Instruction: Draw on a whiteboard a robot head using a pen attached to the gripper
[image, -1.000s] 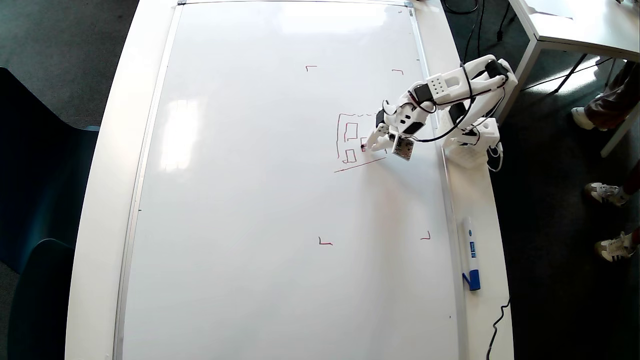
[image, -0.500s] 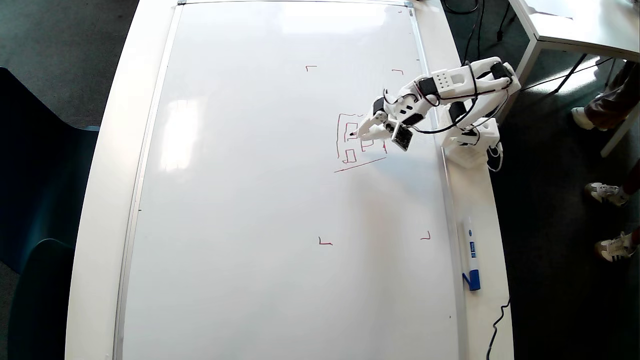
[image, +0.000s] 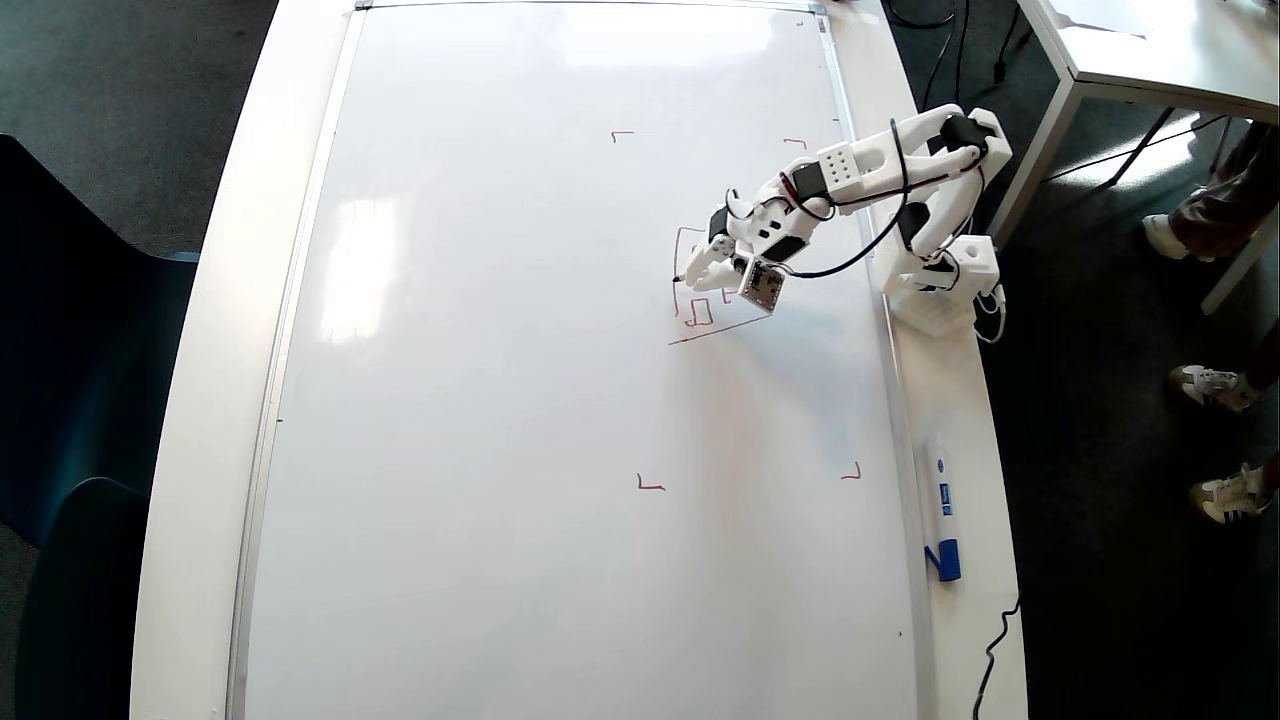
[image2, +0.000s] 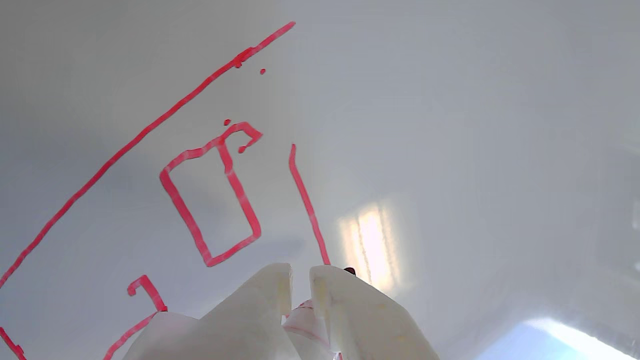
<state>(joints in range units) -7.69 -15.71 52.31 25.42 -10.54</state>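
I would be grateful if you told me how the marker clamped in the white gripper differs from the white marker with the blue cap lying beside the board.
The pen is clamped between the white plastic gripper fingers, its tip at the red robot head drawing; the white marker with the blue cap lies loose on the table edge, outside the glossy white whiteboard. The pen shows red; the other is capped in blue. Both have white barrels.

Reaches from the base at the right edge toward the left in the overhead view, arm folded at the elbow, wrist bent down. Gripper points left and down, white fingers closed tightly together, with only a thin gap between them in the wrist view.
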